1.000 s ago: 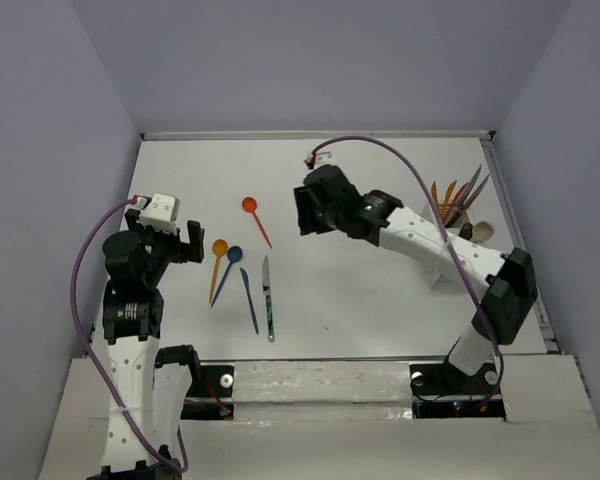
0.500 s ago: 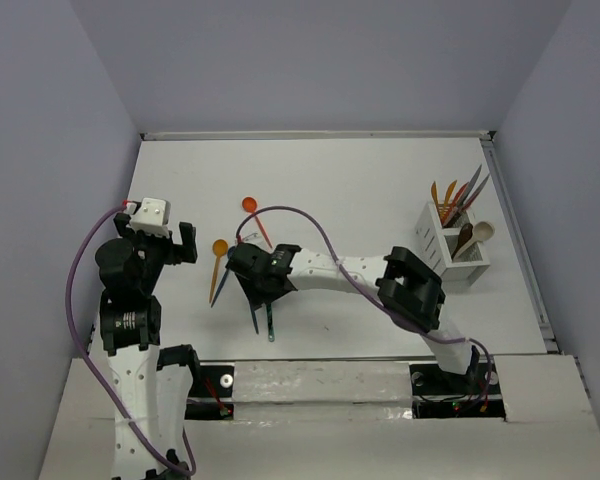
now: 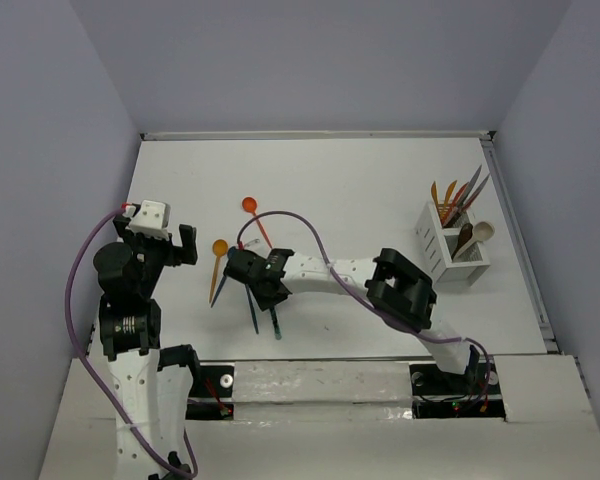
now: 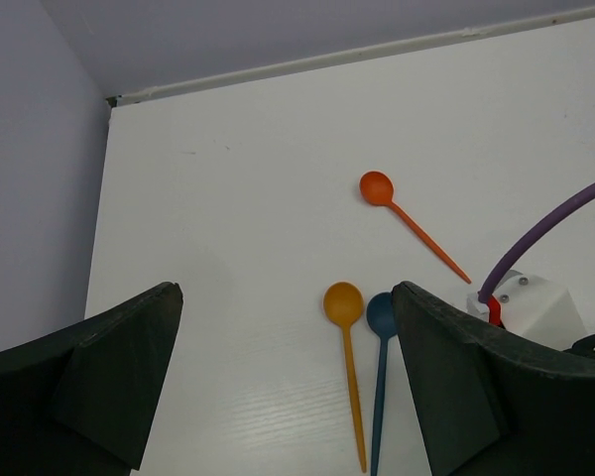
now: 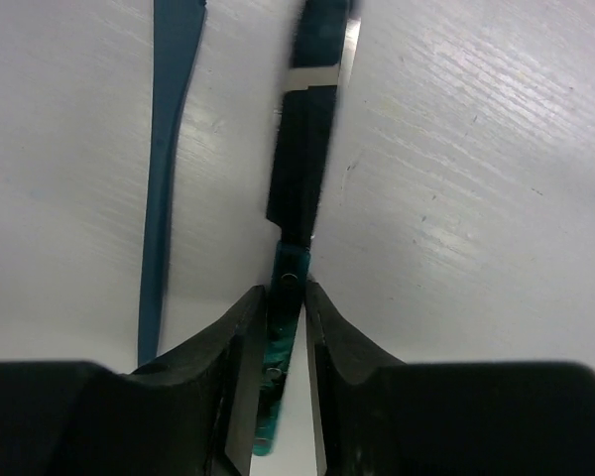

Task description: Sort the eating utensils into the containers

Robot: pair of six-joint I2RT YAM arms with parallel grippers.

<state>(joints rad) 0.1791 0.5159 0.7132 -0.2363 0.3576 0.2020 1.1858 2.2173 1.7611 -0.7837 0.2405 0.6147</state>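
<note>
Low over the table, my right gripper (image 3: 263,290) (image 5: 285,297) has both fingers pressed on the teal handle of a knife (image 5: 303,169) (image 3: 276,326) that lies flat. A blue knife (image 5: 167,159) (image 3: 252,314) lies just to its left. An orange spoon (image 4: 344,302) (image 3: 218,252), a dark blue spoon (image 4: 381,313) and a red-orange spoon (image 4: 377,186) (image 3: 250,206) lie beyond. My left gripper (image 3: 166,243) (image 4: 288,387) hangs open above the table's left side, holding nothing. The white caddy (image 3: 448,252) stands at the right with several utensils upright in it.
The right arm stretches across the table's middle from its base at the near right, its purple cable (image 3: 290,215) looping above it. Walls close the table at the back (image 3: 310,134) and both sides.
My right arm swung from the table's middle down to the knives near the front, and its jaws narrowed onto the teal knife's handle, which turned slightly. The left arm barely moved.
</note>
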